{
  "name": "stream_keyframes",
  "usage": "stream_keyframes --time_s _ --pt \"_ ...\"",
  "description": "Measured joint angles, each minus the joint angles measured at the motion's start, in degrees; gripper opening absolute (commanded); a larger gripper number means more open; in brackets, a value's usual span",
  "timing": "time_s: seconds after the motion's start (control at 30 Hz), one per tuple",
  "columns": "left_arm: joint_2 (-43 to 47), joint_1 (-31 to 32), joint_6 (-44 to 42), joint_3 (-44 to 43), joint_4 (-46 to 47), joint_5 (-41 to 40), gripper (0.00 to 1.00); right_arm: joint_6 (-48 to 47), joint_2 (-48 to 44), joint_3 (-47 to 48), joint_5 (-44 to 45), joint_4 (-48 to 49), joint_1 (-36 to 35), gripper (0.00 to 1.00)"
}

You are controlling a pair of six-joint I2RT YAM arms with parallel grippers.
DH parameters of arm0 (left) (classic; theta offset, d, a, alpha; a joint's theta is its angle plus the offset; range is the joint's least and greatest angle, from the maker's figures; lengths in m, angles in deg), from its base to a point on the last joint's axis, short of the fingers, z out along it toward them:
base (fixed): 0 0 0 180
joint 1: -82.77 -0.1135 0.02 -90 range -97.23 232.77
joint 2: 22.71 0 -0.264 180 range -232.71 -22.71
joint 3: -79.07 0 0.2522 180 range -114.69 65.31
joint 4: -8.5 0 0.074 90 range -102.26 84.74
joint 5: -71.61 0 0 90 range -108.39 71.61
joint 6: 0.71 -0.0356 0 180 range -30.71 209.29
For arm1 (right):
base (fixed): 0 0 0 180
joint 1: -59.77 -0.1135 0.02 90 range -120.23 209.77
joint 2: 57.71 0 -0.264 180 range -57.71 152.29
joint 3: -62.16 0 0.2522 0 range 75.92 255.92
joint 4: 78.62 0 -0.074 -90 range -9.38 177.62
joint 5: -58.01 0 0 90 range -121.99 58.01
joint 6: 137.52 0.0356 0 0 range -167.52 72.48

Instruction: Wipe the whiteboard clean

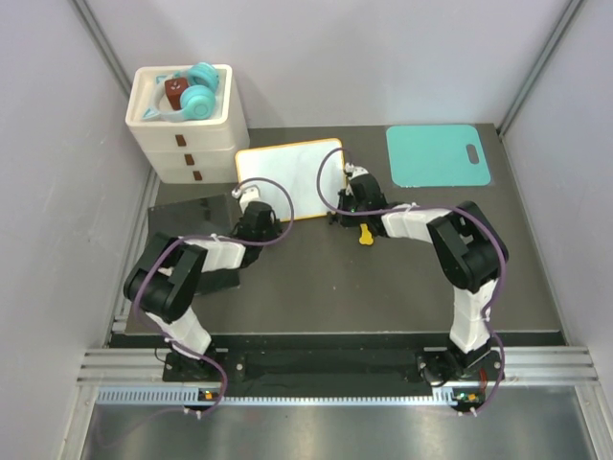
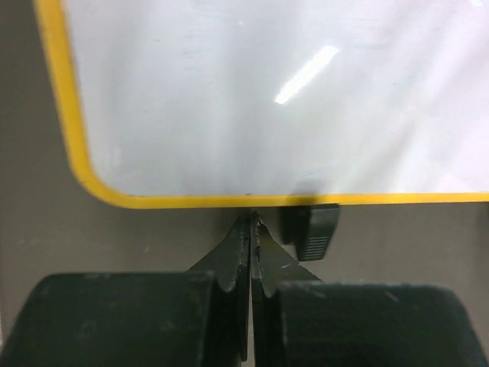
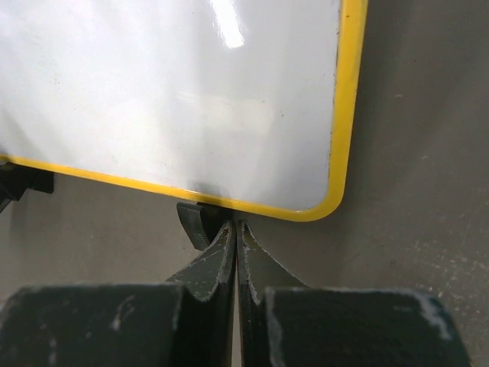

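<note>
Whiteboard point(image 1: 287, 177) first, from the top camera: it lies flat on the table point(image 1: 316, 287), its white face bare of marks as far as we can tell. Both arms reach forward with elbows bent outward. The left gripper point(image 1: 249, 198) sits at the whiteboard's near left corner and the right gripper point(image 1: 340, 206) at its near right corner. A small yellow object point(image 1: 365, 233) lies just off that near right corner, beside the right wrist. A teal mat point(image 1: 439, 155) lies apart from the whiteboard's right end, and a white drawer unit point(image 1: 184, 120) stands by its far left corner.

From the left wrist we see the left gripper point(image 2: 250, 223) with its jaws pressed together and nothing between them. Its tips touch the yellow frame of the whiteboard point(image 2: 267, 92) on the near edge, with the rounded corner off to the left. A black foot point(image 2: 309, 229) pokes out just right of the tips.

From the right wrist, the right gripper point(image 3: 234, 225) also has its jaws together and empty. They meet the near frame edge of the whiteboard point(image 3: 168, 92), with a black foot point(image 3: 193, 222) just left of the tips.
</note>
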Motion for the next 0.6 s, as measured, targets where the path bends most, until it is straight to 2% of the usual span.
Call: stream_keyframes --time_s 0.23,0.6 --pt "-3.1 0.3 -0.1 -1.8 3.6 2.2 0.0 -0.2 1.0 0.0 0.5 -0.1 -1.5 0.0" --pt "-9.7 2.3 -2.2 -9.2 4.1 -1.3 0.0 -1.0 0.8 0.0 4.9 -0.1 -1.9 0.0"
